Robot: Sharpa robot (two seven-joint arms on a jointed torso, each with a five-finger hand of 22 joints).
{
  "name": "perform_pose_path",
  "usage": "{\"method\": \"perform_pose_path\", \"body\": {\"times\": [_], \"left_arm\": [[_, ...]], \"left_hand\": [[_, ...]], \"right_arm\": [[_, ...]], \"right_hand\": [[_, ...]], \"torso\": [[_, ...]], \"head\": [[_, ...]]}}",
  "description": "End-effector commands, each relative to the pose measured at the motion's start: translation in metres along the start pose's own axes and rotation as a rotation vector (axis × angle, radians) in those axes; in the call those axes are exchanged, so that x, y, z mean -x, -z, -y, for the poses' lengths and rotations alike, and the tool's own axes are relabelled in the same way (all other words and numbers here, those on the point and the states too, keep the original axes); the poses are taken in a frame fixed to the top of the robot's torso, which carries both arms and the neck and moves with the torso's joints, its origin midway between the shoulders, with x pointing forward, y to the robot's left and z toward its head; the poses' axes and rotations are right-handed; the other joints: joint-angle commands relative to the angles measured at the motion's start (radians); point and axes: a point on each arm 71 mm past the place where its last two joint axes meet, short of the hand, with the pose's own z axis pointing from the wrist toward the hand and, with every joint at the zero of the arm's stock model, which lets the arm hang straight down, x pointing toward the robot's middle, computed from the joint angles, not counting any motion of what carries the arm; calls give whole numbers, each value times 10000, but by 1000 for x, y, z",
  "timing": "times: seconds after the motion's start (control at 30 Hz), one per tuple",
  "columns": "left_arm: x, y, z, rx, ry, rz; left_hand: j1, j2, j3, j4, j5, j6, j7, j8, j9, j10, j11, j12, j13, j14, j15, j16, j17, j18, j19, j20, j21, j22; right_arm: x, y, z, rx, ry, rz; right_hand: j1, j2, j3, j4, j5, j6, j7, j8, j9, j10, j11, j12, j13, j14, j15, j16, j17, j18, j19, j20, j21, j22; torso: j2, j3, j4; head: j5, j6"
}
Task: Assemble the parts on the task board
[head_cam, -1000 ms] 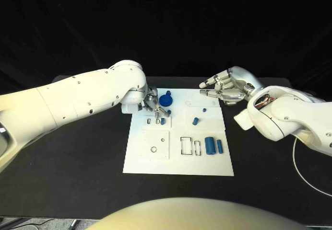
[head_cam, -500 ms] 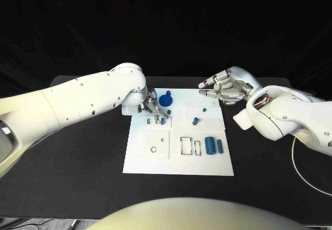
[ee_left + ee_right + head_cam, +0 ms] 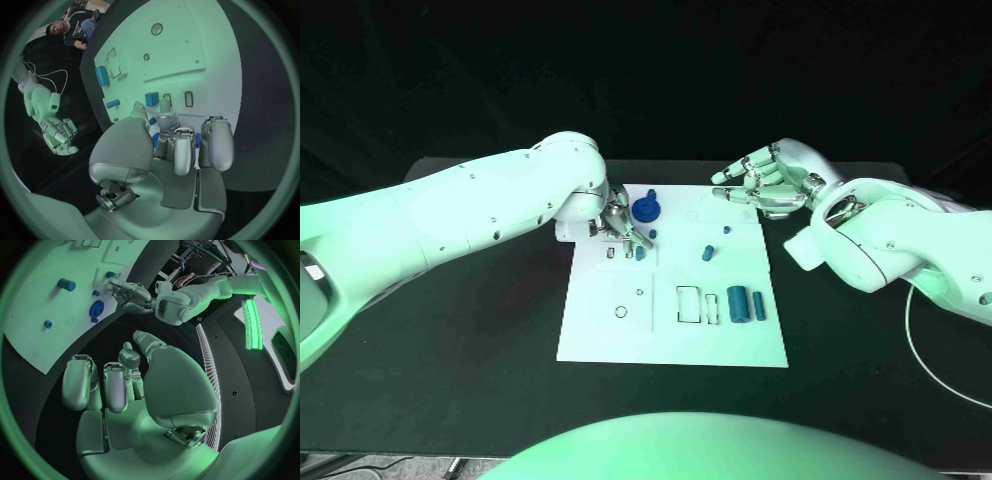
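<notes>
The white task board lies in the middle of the black table. My left hand hovers low over its far left part, next to a round blue part. Its fingers are curled in, and a small blue part sits not yet gripped between the thumb and a finger, just short of two small slots. My right hand hangs over the board's far right corner, fingers loosely apart and holding nothing. Two blue cylinders lie beside a rectangular outline. Two small blue parts sit mid-board.
My left arm stretches over the table's left side and my right arm over its right side. A white cable loops at the right edge. Bare black table surrounds the board.
</notes>
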Motion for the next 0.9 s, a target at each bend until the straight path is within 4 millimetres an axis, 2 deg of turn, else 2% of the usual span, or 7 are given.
{"method": "perform_pose_path", "body": {"times": [0.03, 0.33, 0.9], "left_arm": [[-2, 1, 1, 283, 12, -122], [-3, 2, 5, 65, 94, -92], [-2, 0, 6, 176, 109, -68]], "left_hand": [[108, -16, 7, -72, -32, -74, -12, 63, 22, -76, 24, -39, -11, 1054, -5, 30, 2627, -52, 302, -41, -18, 962], [432, 91, 58, -182, -29, -132, 2, 92, 119, -136, 37, -95, -57, 1054, 9, 30, 2627, -37, 276, -24, -78, 925], [594, 200, 123, -226, -29, -162, 11, 120, 187, -157, 45, -107, -49, 1054, 15, 30, 2627, -36, 273, -15, -85, 931]], "right_arm": [[-1, -1, -1, 47, 34, -104], [-3, -2, 0, 6, 38, -192], [-5, -2, -1, 2, 33, -315]], "right_hand": [[-73, 20, -35, 19, 55, -77, 19, -33, -13, -41, -6, -16, 2, 612, 80, -53, 839, 146, -26, 4, -49, 0], [-73, 20, -35, 19, 55, -77, 19, -33, -13, -41, -6, -16, 2, 612, 80, -53, 839, 146, -26, 4, -49, 0], [-79, 35, -36, 22, 76, -72, 16, -32, -10, -32, -9, -2, 4, 614, 79, -55, 839, 146, -23, 5, -53, -2]], "torso": [[6, -1, 6], [6, 4, 14], [13, 1, 18]], "head": [[2, 1], [-52, 1], [-62, 1]]}}
